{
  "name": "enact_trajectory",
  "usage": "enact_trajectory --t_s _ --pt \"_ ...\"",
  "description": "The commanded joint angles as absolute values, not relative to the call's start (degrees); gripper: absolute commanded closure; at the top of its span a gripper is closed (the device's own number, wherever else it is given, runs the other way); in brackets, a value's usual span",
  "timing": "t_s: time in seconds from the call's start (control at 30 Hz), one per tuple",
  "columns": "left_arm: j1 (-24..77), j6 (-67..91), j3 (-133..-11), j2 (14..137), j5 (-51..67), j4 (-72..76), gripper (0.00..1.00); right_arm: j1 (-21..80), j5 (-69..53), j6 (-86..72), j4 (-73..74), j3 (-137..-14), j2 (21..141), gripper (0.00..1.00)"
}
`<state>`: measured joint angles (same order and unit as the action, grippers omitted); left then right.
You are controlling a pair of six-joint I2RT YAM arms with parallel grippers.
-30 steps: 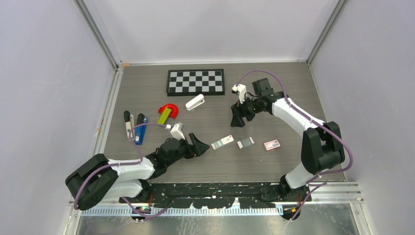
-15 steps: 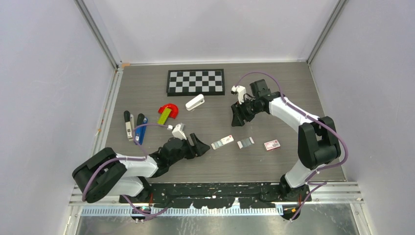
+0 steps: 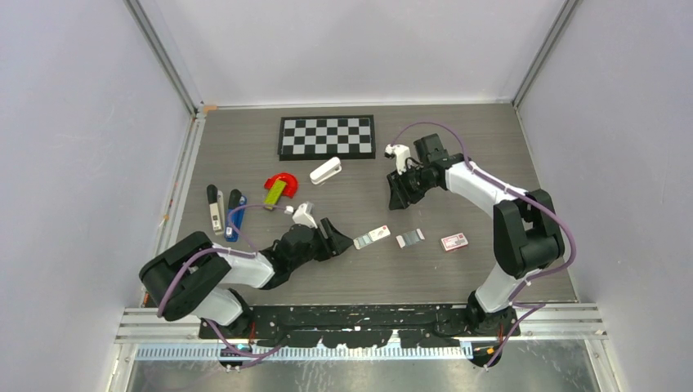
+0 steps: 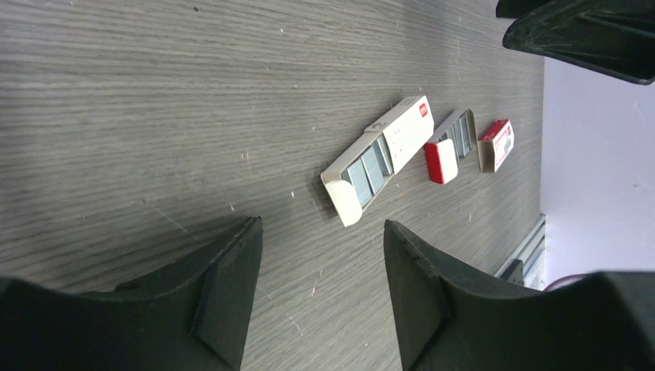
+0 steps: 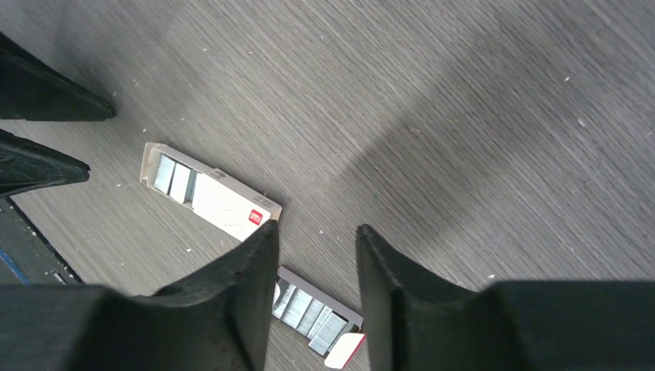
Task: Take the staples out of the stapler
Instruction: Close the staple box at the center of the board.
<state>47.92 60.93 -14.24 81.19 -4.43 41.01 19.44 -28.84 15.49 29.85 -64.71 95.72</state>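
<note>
We find the blue stapler (image 3: 234, 222) lying flat at 9 o'clock on the worktop (image 3: 458, 147), untouched. Our left tool (image 3: 340, 238), fairly wide and empty, faces the open staple box (image 3: 372, 237) toward 3 o'clock. Our right tool (image 3: 399, 196), narrower and also empty, hovers near 1 o'clock, probably to leave room.

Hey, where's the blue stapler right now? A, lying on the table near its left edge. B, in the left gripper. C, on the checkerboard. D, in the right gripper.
A: the top view shows the blue stapler lying on the table near its left edge, while the left gripper and right gripper are both open and empty.
</note>
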Motion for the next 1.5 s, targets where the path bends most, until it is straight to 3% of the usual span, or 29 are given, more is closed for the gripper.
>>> enact_trajectory --t_s 0.0,0.27,0.8,1.27,1.47 --pt "47.8 62.1 -17.9 83.6 -7.5 38.1 0.42 20.8 -24.1 12.3 27.2 -66.5 97.0 0.59" --pt "47.9 63.0 -20.3 86.9 -7.8 37.2 0.51 21.5 -22.3 11.0 27.8 -67.4 98.8 0.72" --pt "49.2 61.1 -18.8 75.5 -7.1 27.8 0.51 21.6 -26.3 18.7 36.6 -70.3 100.2 0.75" --pt "49.9 63.4 -17.8 75.9 -7.6 29.6 0.52 21.6 -26.3 17.8 36.4 -69.0 98.9 0.75" --pt "50.1 64.5 -17.6 78.1 -7.4 32.0 0.57 21.6 -26.2 17.9 36.7 -69.1 99.7 0.75"
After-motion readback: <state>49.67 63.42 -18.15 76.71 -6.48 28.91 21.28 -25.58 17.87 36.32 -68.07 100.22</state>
